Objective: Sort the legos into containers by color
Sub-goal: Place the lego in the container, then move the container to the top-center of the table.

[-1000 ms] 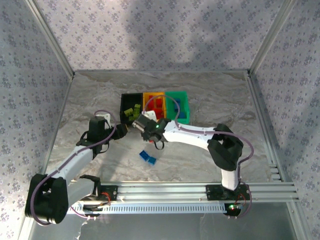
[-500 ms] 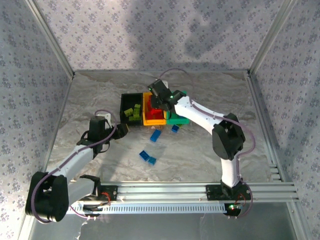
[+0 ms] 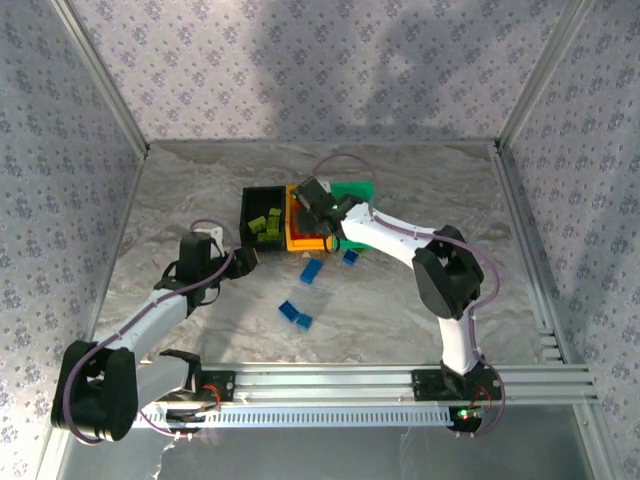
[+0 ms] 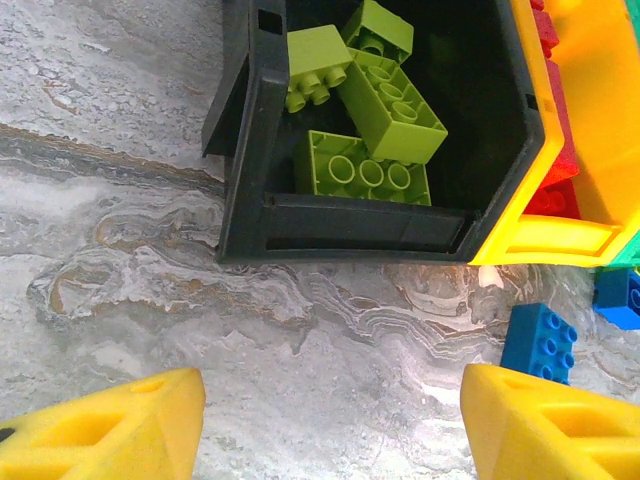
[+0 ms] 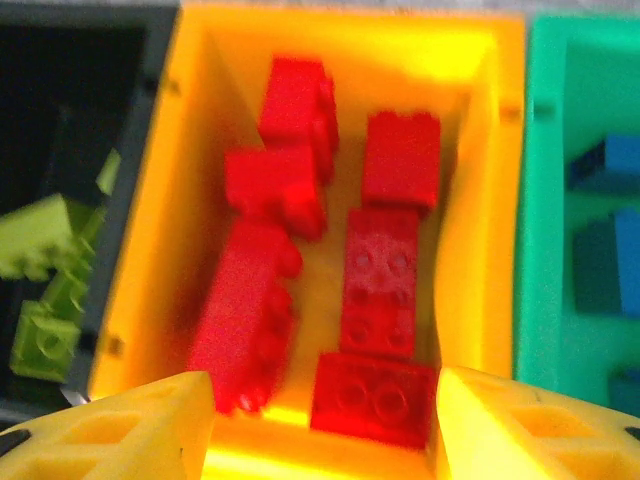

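Three containers stand in a row: a black bin [image 3: 246, 215] with lime green legos [image 4: 390, 100], a yellow bin [image 3: 305, 243] with several red legos [image 5: 380, 280], and a green bin [image 3: 355, 190] with blue legos [image 5: 610, 165]. My right gripper [image 3: 312, 208] hovers over the yellow bin [image 5: 470, 250], open, and a red brick [image 5: 375, 398] lies in the bin below its fingers. My left gripper [image 3: 245, 258] is open and empty over bare table, just in front of the black bin [image 4: 255, 210]. Several blue legos lie loose on the table [image 3: 312, 272] [image 3: 350, 257] [image 3: 295, 315].
The marble tabletop is walled at the back and sides by patterned panels. An aluminium rail [image 3: 400, 380] runs along the near edge. A loose blue brick [image 4: 540, 342] lies close to my left gripper's right finger, near the yellow bin's front corner [image 4: 540, 240].
My right gripper moved from in front of the bins to above the yellow bin and opened. The left arm has stayed still.
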Controlling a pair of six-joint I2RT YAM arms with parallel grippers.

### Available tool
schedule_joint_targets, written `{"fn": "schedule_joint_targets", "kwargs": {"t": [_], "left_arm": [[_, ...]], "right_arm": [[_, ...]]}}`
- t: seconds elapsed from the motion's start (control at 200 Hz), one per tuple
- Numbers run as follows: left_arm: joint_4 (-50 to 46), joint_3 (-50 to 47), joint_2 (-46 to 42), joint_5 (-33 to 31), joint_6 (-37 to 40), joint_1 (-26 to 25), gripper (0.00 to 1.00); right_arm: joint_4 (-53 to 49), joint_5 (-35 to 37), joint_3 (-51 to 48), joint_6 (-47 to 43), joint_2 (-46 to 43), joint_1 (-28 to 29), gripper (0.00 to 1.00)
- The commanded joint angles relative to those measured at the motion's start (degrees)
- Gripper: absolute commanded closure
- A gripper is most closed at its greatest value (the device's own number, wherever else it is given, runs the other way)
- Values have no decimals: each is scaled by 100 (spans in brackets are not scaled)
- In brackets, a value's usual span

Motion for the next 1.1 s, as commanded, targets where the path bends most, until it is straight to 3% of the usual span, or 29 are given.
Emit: {"fn": "schedule_joint_targets", "kwargs": {"t": [0.0, 0.27, 0.485, 0.86, 1.094], "left_arm": [[164, 56, 9, 163, -46, 27, 32], [248, 47, 87, 246, -90, 27, 32], [301, 47, 203, 252, -90, 32, 32], [330, 47, 275, 246, -75, 27, 32], [297, 56, 221, 228, -33, 10, 32]], "right_arm": [[-10, 393, -493, 48, -737, 188, 38], [-92, 706, -1920, 509, -1568, 143, 38], [408, 343, -2933, 968, -1851, -184, 39], [943, -134, -2676, 459, -1158, -859, 38], [943, -440, -2026, 71, -612, -1062, 36]]}}
